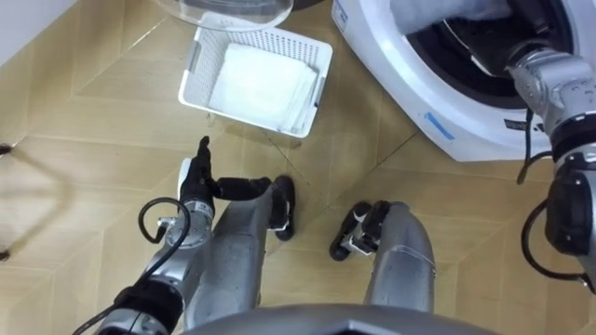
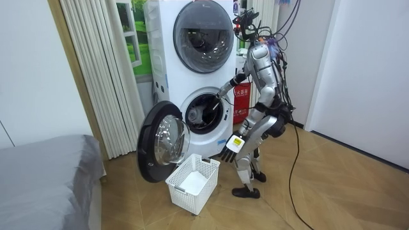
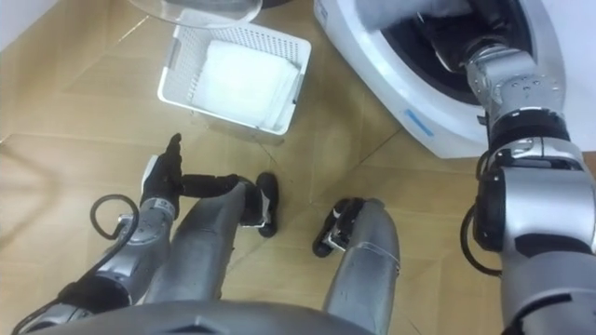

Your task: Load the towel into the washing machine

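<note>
Okay, the robot is standing at the white front-loading washing machine (image 1: 382,65), and its right hand (image 2: 222,96) is reaching through the round opening into the lower drum. The drum is hiding its grip, so I cannot tell what it is holding, if anything. The left hand (image 1: 194,177) is hanging beside the thigh, fingers (image 1: 203,147) straight, carrying nothing. The white towel is lying in the drum, at the right hand. It is sitting far to the right of that left hand. So the right hand is looking the nearer one, with the drum waiting off to the right. A small blue label (image 1: 438,126) and dark print (image 1: 517,123) are showing on the machine front, too small to read.
</note>
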